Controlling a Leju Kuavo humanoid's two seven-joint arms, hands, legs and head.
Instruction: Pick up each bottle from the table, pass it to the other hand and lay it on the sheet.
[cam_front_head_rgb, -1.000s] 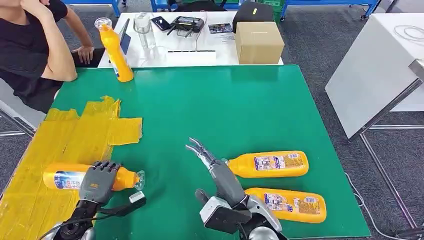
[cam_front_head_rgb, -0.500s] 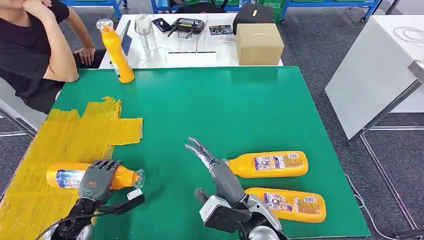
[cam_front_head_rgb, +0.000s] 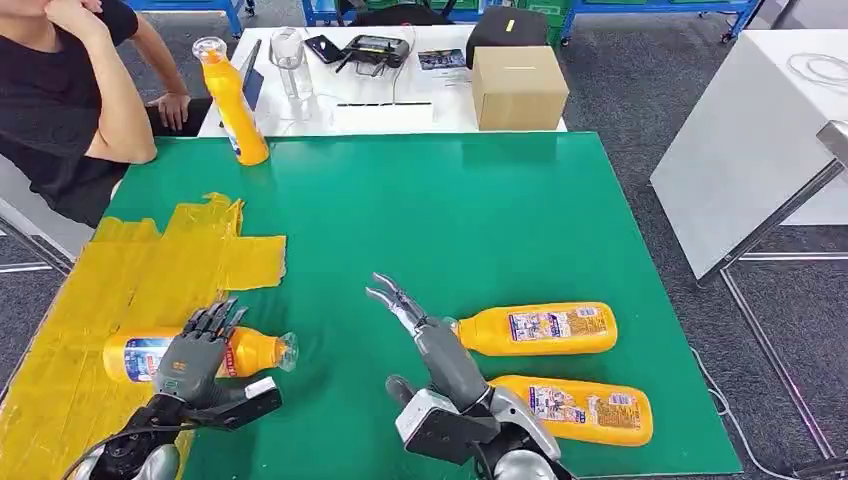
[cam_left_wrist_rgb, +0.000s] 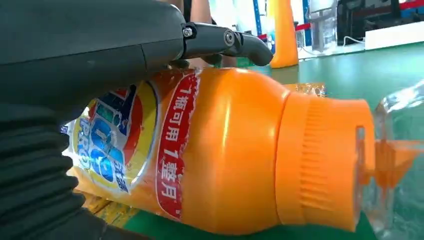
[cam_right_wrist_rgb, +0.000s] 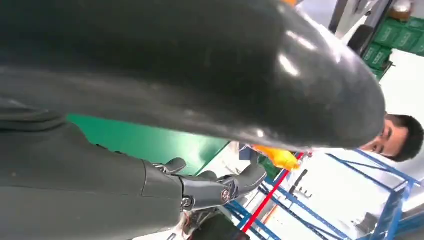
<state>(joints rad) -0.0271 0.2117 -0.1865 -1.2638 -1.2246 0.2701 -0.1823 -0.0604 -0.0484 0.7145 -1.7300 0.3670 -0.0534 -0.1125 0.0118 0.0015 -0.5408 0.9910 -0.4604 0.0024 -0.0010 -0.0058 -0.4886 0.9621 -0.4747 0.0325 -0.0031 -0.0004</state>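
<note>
Green table (cam_front_head_rgb: 480, 220), yellow sheet (cam_front_head_rgb: 130, 280), grey carpet (cam_front_head_rgb: 620, 90).

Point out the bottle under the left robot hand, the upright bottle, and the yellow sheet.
Bottle under the left robot hand (cam_front_head_rgb: 255, 352): head view, orange shoulder near the cap.
Upright bottle (cam_front_head_rgb: 237, 115): head view, middle of its orange body.
Yellow sheet (cam_front_head_rgb: 150, 270): head view, bare patch above the lying bottle.

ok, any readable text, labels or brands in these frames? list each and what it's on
"1瓶可用1整月": white on the red band of the label of the bottle under the left hand.
Large blue-and-white brand lettering on that label: cut off by the hand, unreadable.
Labels on the two bottles by the right hand: too small.
Cardboard box: no legible print.
</note>
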